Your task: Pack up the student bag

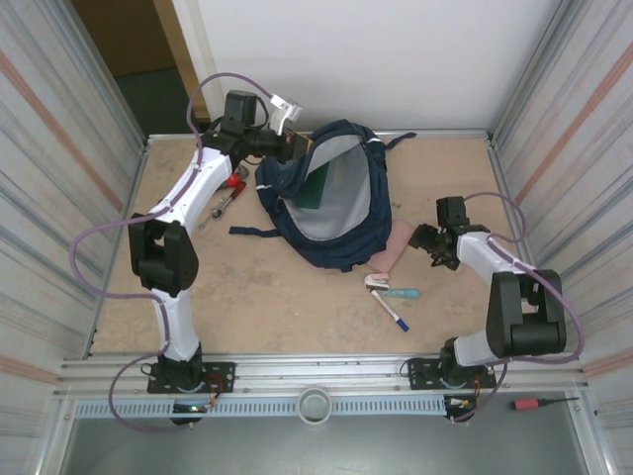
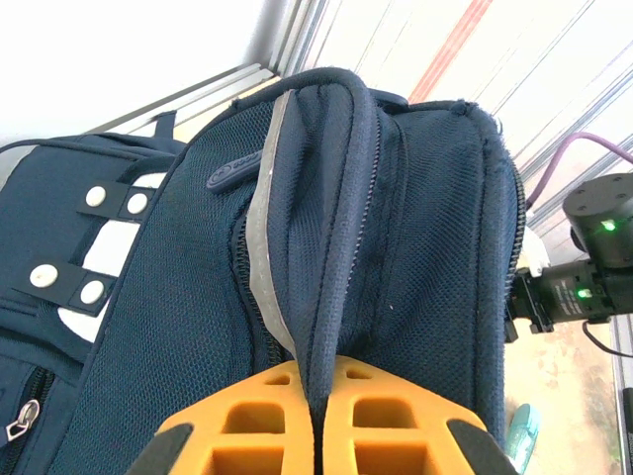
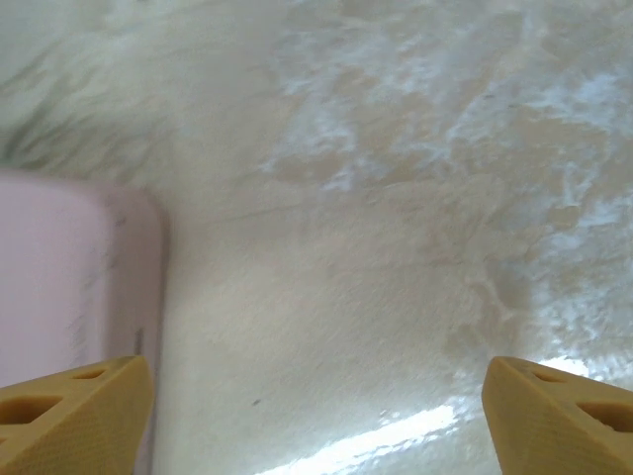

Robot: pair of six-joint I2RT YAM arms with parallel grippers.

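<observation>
We see the student bag (image 1: 331, 203) from overhead, lying in the upper middle of the frame on a tan table (image 1: 277, 287). Its main compartment gapes open and shows pale grey lining. A dark green flat item (image 1: 321, 185) stands in the opening. Its lower part is hidden by the bag's wall, and we cannot tell what it is.

At the bag's upper left rim, the left gripper (image 2: 315, 386) is clenched on a fold of navy fabric. In the left wrist view the two orange fingers (image 2: 242, 426) press together at the bottom centre, with a padded edge and a grey reflective strip pinched between them. The bottom edge of the frame cuts the fingers off. The rest of that view shows mesh fabric, a zip and white patches with snaps at the left.

The right gripper (image 3: 315, 371) is released. In the right wrist view its fingers stand wide apart in the two lower corners, with bare table between them. A pink object (image 3: 69, 267) enters from the left edge, just beside the left-hand finger. It is blurred and cut off, so we cannot tell whether they touch.

Overhead, the same pink object pokes out from under the bag's lower right side. Below it lie a pen (image 1: 391, 310) and a teal item (image 1: 404, 294). Small tools (image 1: 232, 190), partly red, lie left of the bag, too small to make out.
</observation>
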